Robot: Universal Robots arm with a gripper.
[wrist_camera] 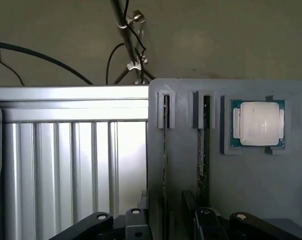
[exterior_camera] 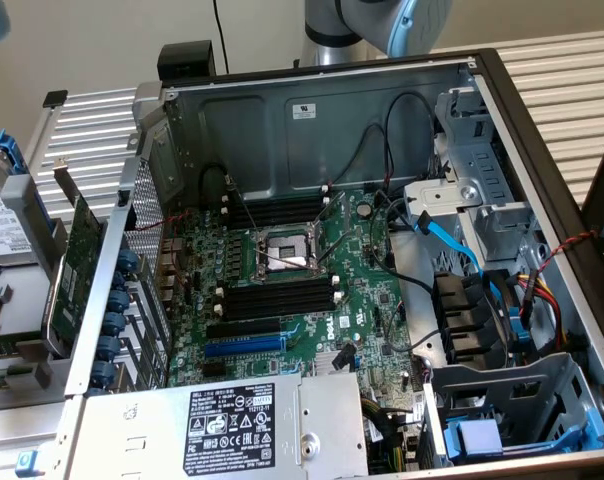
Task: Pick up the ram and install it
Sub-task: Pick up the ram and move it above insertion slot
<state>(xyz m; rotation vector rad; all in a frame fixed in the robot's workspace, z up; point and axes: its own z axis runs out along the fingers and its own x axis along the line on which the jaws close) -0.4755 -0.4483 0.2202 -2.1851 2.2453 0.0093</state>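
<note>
Two ram sticks stand on edge in slots of a grey tray [wrist_camera: 183, 170]: one ram [wrist_camera: 165, 145] nearer the tray's edge, the other ram [wrist_camera: 206, 150] beside it. My gripper [wrist_camera: 167, 220] is open just above the tray. One of its dark fingers [wrist_camera: 143, 202] sits on each side of the first stick, without touching it. In the exterior view the open computer case shows black memory slots [exterior_camera: 277, 297] with white end clips below the processor socket [exterior_camera: 287, 250], and a second bank of slots [exterior_camera: 277, 212] above it.
A processor chip [wrist_camera: 256, 123] lies in a pocket of the tray. A ribbed metal table [wrist_camera: 71, 165] borders the tray. Outside the case are a green expansion card [exterior_camera: 77, 260] and a drive [exterior_camera: 2, 230]. The power supply [exterior_camera: 232, 420], blue cables [exterior_camera: 452, 240] and drive cages crowd the case.
</note>
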